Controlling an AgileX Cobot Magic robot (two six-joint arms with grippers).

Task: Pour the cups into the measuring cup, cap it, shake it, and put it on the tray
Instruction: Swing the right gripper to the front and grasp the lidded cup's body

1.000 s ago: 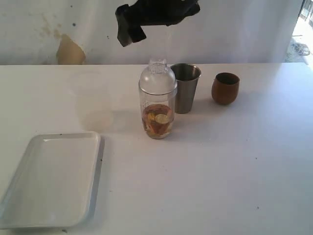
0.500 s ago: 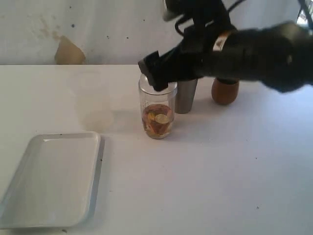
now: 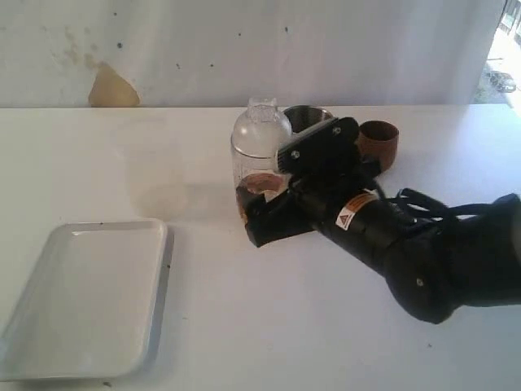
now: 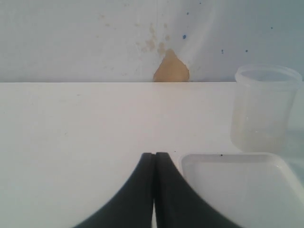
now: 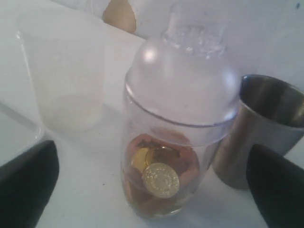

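The clear measuring cup (image 3: 262, 155) stands mid-table with its dome lid (image 5: 183, 78) on and gold coins and brown bits (image 5: 161, 178) at the bottom. Just behind it are the steel tumbler (image 3: 308, 115) (image 5: 259, 128) and, further right, the brown wooden cup (image 3: 378, 135), both upright. My right gripper (image 3: 273, 213) (image 5: 152, 148) is well above the table, open, with both fingers still short of the measuring cup and neither touching it. It hides the cup's lower part in the exterior view. My left gripper (image 4: 154, 159) is shut on nothing beside the white tray (image 4: 232, 190) (image 3: 89, 293).
A frosted translucent cup (image 4: 263, 109) (image 5: 66, 71) stands left of the measuring cup, beyond the tray's far edge. The right arm's black body (image 3: 423, 261) lies across the table's right half. A stained white wall runs behind the table.
The right arm came down from above the lidded measuring cup, its open fingers still short of the cup. The cups and tray have not moved.
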